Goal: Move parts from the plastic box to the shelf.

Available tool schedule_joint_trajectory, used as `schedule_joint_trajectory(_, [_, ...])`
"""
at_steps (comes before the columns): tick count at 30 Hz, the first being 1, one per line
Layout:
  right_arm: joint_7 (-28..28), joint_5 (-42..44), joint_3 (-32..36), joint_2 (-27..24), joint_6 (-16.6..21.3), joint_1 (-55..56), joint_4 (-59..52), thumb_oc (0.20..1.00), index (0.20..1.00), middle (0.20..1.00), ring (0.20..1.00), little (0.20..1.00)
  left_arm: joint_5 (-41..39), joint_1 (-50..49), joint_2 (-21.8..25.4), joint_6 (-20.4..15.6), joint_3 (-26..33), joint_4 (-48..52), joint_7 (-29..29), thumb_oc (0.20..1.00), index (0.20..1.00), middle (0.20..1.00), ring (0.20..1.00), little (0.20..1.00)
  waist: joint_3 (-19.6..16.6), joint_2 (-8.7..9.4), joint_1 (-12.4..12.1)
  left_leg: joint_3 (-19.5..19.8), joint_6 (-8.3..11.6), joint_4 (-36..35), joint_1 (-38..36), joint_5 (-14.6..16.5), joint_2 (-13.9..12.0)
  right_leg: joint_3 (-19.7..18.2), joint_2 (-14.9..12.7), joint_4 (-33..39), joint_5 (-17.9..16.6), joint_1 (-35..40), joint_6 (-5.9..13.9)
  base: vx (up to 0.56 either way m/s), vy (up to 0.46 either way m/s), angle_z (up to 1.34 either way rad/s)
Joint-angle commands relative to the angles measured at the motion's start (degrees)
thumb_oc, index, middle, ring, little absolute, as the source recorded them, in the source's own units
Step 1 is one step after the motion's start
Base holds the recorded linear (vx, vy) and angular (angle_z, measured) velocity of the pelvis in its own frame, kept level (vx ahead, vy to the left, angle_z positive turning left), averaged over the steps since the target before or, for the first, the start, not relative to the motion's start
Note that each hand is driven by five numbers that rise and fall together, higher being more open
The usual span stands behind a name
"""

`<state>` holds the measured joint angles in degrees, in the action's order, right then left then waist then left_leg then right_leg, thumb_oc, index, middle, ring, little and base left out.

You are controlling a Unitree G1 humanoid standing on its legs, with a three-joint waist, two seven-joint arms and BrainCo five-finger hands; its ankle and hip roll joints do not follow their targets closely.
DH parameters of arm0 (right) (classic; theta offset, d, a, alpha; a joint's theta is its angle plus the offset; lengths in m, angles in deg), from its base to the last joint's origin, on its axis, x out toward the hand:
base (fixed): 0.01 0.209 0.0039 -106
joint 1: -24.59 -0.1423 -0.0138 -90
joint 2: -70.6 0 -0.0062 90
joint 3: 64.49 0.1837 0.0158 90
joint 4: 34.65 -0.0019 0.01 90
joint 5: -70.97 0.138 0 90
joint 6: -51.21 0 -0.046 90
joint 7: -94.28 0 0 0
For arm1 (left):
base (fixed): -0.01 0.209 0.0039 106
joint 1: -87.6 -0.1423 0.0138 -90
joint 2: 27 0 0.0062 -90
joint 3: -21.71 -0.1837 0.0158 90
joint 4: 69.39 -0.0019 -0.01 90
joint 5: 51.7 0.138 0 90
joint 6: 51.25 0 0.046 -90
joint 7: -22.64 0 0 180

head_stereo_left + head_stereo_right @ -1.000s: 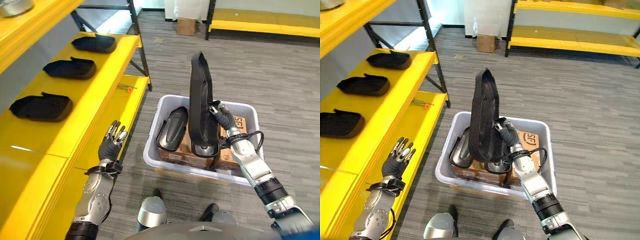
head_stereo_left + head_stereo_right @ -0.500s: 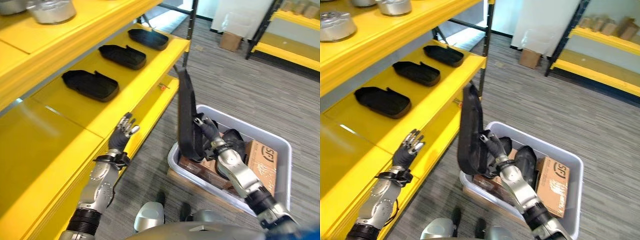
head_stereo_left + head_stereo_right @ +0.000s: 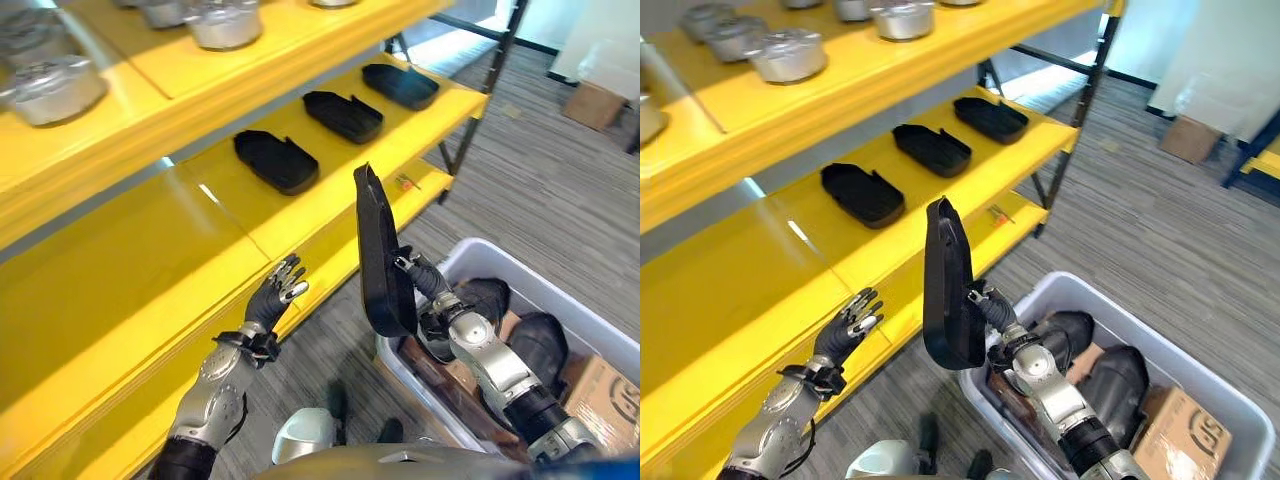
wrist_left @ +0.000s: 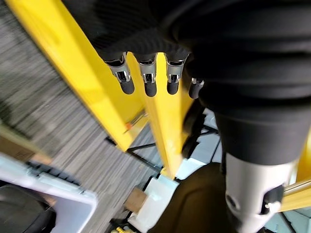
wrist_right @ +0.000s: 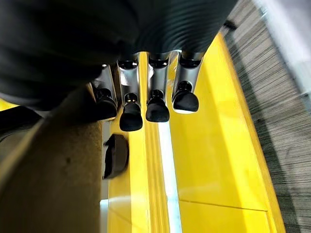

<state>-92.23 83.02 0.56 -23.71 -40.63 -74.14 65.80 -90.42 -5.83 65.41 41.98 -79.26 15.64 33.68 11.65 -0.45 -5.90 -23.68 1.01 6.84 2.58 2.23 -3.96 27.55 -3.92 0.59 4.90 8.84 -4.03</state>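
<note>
Now clear of the plastic box (image 3: 1230, 425), a long black part (image 3: 945, 290) stands upright in the robot's right hand (image 3: 992, 312), fingers curled round it, carried toward the yellow shelf (image 3: 940, 215); the left hand (image 3: 277, 299) hovers open beside the shelf edge.

A long black part (image 3: 948, 290) is held nearly upright in the air, pinched at its lower right edge by the right hand (image 3: 1002, 322), between the yellow shelf (image 3: 940, 205) on the left and the pale plastic box (image 3: 1230, 400) at the near right. Three similar black tray-shaped parts (image 3: 862, 194) (image 3: 931, 150) (image 3: 990, 119) lie flat in a row on the shelf, running far-right. More dark rounded parts (image 3: 1118, 385) lie in the box.
</note>
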Motion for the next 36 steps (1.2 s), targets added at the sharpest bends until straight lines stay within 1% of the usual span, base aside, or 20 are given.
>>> schedule_joint_trajectory(1, [0.2, -1.4, 2.8, 2.7, 3.4, -5.3, -1.3, 0.2, 0.2, 0.2, 0.2, 0.2, 0.5, 1.0, 0.4, -1.2, 0.4, 2.6, 1.8, 1.0, 1.0, 1.0, 1.0, 1.0, 0.1, 1.11, 0.9, 2.6, 1.94, 8.0, -2.6, 2.4, -3.7, -5.9, -2.8, -7.0, 0.8, -2.8, 6.43, -0.08, 0.221, 0.47])
schedule_joint_trajectory(4, [1.0, -0.8, 3.2, 2.3, 2.8, -5.4, -0.7, 0.2, 0.2, 0.2, 0.2, 0.2, 0.7, 1.6, 0.2, -0.3, 0.2, 2.8, 1.5, 1.0, 1.0, 1.0, 1.0, 1.0, -0.3, 1.41, 1.7, 0.9, 1.82, 12.5, -4.2, 2.3, -6.7, -4.6, -4.0, -9.6, 2.4, -4.1, 5.85, -0.05, 0.212, 0.35])
schedule_joint_trajectory(6, [1.2, -0.4, 3.3, 2.1, 2.3, -5.5, -0.7, 0.2, 0.2, 0.2, 0.2, 0.2, 0.0, 1.7, -0.1, -0.4, 0.3, 2.9, 0.9, 1.0, 1.0, 1.0, 1.0, 1.0, -0.9, 1.01, 1.8, 2.6, 2.33, 12.5, -5.3, 1.8, -6.7, -4.9, -4.5, -10.6, 2.6, -5.4, 5.79, -0.04, 0.304, 0.52])
schedule_joint_trajectory(8, [1.6, 0.1, 3.3, 1.8, 1.9, -5.7, -0.5, 0.2, 0.2, 0.2, 0.2, 0.2, 0.1, 1.5, 0.0, -0.2, 0.7, 3.2, 0.1, 1.0, 1.0, 1.0, 1.0, 1.0, -1.2, 0.48, 1.7, 3.6, 2.23, 10.2, -6.4, 2.5, -5.8, -5.1, -5.1, -11.4, 2.5, -6.3, 6.34, -0.01, 0.324, 0.44])
schedule_joint_trajectory(9, [1.7, 0.5, 3.3, 2.0, 1.8, -5.8, -0.3, 0.2, 0.2, 0.2, 0.2, 0.2, 0.1, 1.2, 0.5, 0.3, 1.0, 3.2, -0.2, 1.0, 1.0, 1.0, 1.0, 1.0, -1.2, -0.18, 1.6, 3.4, 2.0, 7.2, -8.0, 3.7, -5.1, -4.8, -6.0, -12.2, 2.2, -6.7, 7.27, 0.0, 0.294, 0.66])
schedule_joint_trajectory(11, [1.4, 0.6, 3.5, 2.2, 1.3, -5.6, -0.8, 0.2, 0.2, 0.2, 0.2, 0.2, 0.3, 1.3, 1.1, 0.6, 0.9, 3.3, -0.2, 1.0, 1.0, 1.0, 1.0, 1.0, -1.2, -0.58, 1.9, 2.3, 1.66, 4.5, -9.5, 4.8, -4.7, -4.3, -6.7, -12.7, 1.9, -6.8, 8.1, -0.01, 0.378, 0.65])
schedule_joint_trajectory(12, [0.7, 0.6, 3.7, 2.3, 0.8, -5.0, -1.5, 0.2, 0.2, 0.2, 0.2, 0.2, 0.9, 1.2, 2.0, 0.8, 0.8, 3.4, 0.4, 1.0, 1.0, 1.0, 1.0, 1.0, -1.1, -1.07, 1.9, 2.0, 1.4, 1.6, -10.7, 4.7, -4.2, -3.8, -7.4, -13.2, 1.5, -7.0, 9.16, -0.02, 0.439, 0.36])
schedule_joint_trajectory(13, [0.2, 0.4, 3.8, 2.5, 0.7, -4.8, -1.6, 0.2, 0.2, 0.2, 0.2, 0.2, 1.1, 1.1, 2.4, 0.9, 0.6, 3.6, 0.6, 1.0, 1.0, 1.0, 1.0, 1.0, -1.0, -1.24, 1.7, 2.0, 1.16, 0.4, -11.2, 4.5, -3.8, -3.7, -7.8, -13.4, 1.3, -7.0, 9.72, -0.02, 0.441, 0.3])
schedule_joint_trajectory(15, [-0.1, 0.4, 4.0, 2.6, 0.4, -4.7, -1.6, 0.2, 0.2, 0.2, 0.2, 0.2, 1.4, 0.9, 3.0, 0.8, 0.4, 3.8, 0.8, 1.0, 1.0, 1.0, 1.0, 1.0, -0.8, -1.37, 1.5, 2.1, 0.79, -0.7, -11.7, 4.3, -3.3, -3.5, -8.2, -13.7, 1.0, -6.9, 10.35, -0.03, 0.305, 0.37])
schedule_joint_trajectory(17, [-1.3, 0.3, 4.2, 3.4, -0.2, -5.1, -1.0, 0.2, 0.2, 0.2, 0.2, 0.2, 2.8, 0.5, 4.3, -0.1, 0.0, 5.0, 1.0, 1.0, 1.0, 1.0, 1.0, 1.0, 0.2, -1.26, -0.2, 3.7, -0.16, -3.6, -12.1, 3.1, -1.9, -3.3, -9.3, -13.6, -0.1, -6.6, 12.23, -0.08, 0.497, 0.37])
schedule_joint_trajectory(20, [-2.1, 0.1, 4.2, 3.8, -1.0, -5.8, 0.2, 0.2, 0.2, 0.2, 0.2, 0.2, 2.9, 0.5, 5.0, -0.2, 0.2, 6.0, 1.1, 1.0, 1.0, 1.0, 1.0, 1.0, 1.1, -0.9, -1.9, 4.9, -1.03, -4.8, -11.6, 2.4, -0.5, -3.2, -10.1, -12.6, -1.5, -6.0, 13.54, -0.08, 0.384, 0.35])
schedule_joint_trajectory(24, [-3.0, -0.8, 4.4, 4.1, -1.2, -6.3, 1.0, 0.2, 0.2, 0.2, 0.2, 0.2, 3.5, 1.2, 5.3, -0.8, -0.3, 6.5, 2.2, 1.0, 1.0, 1.0, 1.0, 1.0, 2.0, -0.37, -3.8, 5.9, -2.29, -4.9, -10.3, 2.5, 1.5, -2.9, -11.1, -13.1, -2.8, -5.8, 13.98, -0.1, 0.262, 0.24])
schedule_joint_trajectory(28, [-3.6, -1.0, 4.4, 4.3, -0.9, -6.6, 2.2, 0.2, 0.2, 0.2, 0.2, 0.2, 2.8, 1.5, 4.9, -0.6, -0.8, 6.5, 2.1, 1.0, 1.0, 1.0, 1.0, 1.0, 2.4, -0.16, -5.0, 6.7, -3.37, -4.9, -9.7, 2.6, 2.7, -2.2, -11.5, -16.0, -2.9, -5.8, 13.82, -0.09, 0.205, 0.2])
schedule_joint_trajectory(29, [-3.6, -1.3, 4.2, 4.5, -1.1, -6.8, 2.5, 0.2, 0.2, 0.2, 0.2, 0.2, 2.6, 1.6, 4.7, -0.3, -0.9, 6.5, 2.0, 1.0, 1.0, 1.0, 1.0, 1.0, 2.4, -0.12, -5.4, 6.8, -3.6, -5.2, -9.8, 2.5, 3.0, -1.5, -11.8, -17.0, -3.4, -5.8, 13.89, -0.05, 0.189, 0.09])
schedule_joint_trajectory(31, [-3.6, -2.2, 3.7, 5.0, -1.3, -7.0, 3.2, 0.2, 0.2, 0.2, 0.2, 0.2, 1.5, 1.1, 4.2, 0.5, -1.3, 6.3, 1.5, 1.0, 1.0, 1.0, 1.0, 1.0, 2.4, -0.07, -6.2, 6.8, -4.22, -6.1, -10.5, 2.5, 3.7, -0.2, -13.6, -20.2, -5.5, -6.5, 14.38, -0.02, 0.174, 0.01])
schedule_joint_trajectory(32, [-3.6, -2.5, 3.4, 5.2, -1.1, -7.1, 3.7, 0.2, 0.2, 0.2, 0.2, 0.2, 1.0, 1.0, 3.9, 0.9, -1.4, 6.0, 1.3, 1.0, 1.0, 1.0, 1.0, 1.0, 2.3, -0.04, -6.2, 7.0, -4.53, -6.5, -10.8, 2.5, 3.9, -0.7, -13.6, -21.6, -6.0, -7.0, 14.53, 0.0, 0.098, -0.12])
schedule_joint_trajectory(33, [-3.4, -2.1, 3.0, 5.2, -1.6, -7.1, 4.0, 0.2, 0.2, 0.2, 0.2, 0.2, 1.7, 1.1, 3.7, 1.5, -2.2, 5.1, 1.7, 1.0, 1.0, 1.0, 1.0, 1.0, 2.4, 0.11, -5.0, 7.6, -4.99, -6.8, -10.6, 1.8, 3.7, -3.9, -10.6, -20.8, -6.2, -8.1, 13.37, 0.05, 0.004, -0.13])
schedule_joint_trajectory(34, [-3.5, -2.0, 2.8, 5.1, -1.5, -6.8, 4.1, 0.2, 0.2, 0.2, 0.2, 0.2, 2.1, 1.2, 3.8, 1.8, -2.8, 4.9, 1.6, 1.0, 1.0, 1.0, 1.0, 1.0, 2.5, 0.5, -4.0, 8.3, -4.98, -6.8, -10.8, 1.9, 3.7, -6.5, -8.4, -19.4, -6.2, -8.5, 13.28, 0.09, -0.093, 0.09])
schedule_joint_trajectory(35, [-3.3, -1.8, 2.8, 4.9, -1.2, -6.4, 4.4, 0.2, 0.2, 0.2, 0.2, 0.2, 2.3, 1.3, 3.9, 2.1, -3.6, 4.8, 1.5, 1.0, 1.0, 1.0, 1.0, 1.0, 2.8, 1.18, -2.9, 9.4, -4.66, -6.7, -11.1, 2.0, 3.9, -9.6, -5.9, -15.6, -5.8, -8.2, 12.89, 0.11, -0.152, 0.42])
schedule_joint_trajectory(36, [-2.9, -1.5, 2.8, 4.5, -1.0, -6.2, 4.6, 0.2, 0.2, 0.2, 0.2, 0.2, 2.7, 1.6, 4.0, 1.9, -4.5, 4.4, 1.5, 1.0, 1.0, 1.0, 1.0, 1.0, 2.9, 1.74, -2.2, 10.9, -4.34, -6.2, -10.8, 2.2, 4.0, -11.8, -4.6, -12.1, -5.7, -7.7, 12.54, 0.1, -0.168, 0.76])
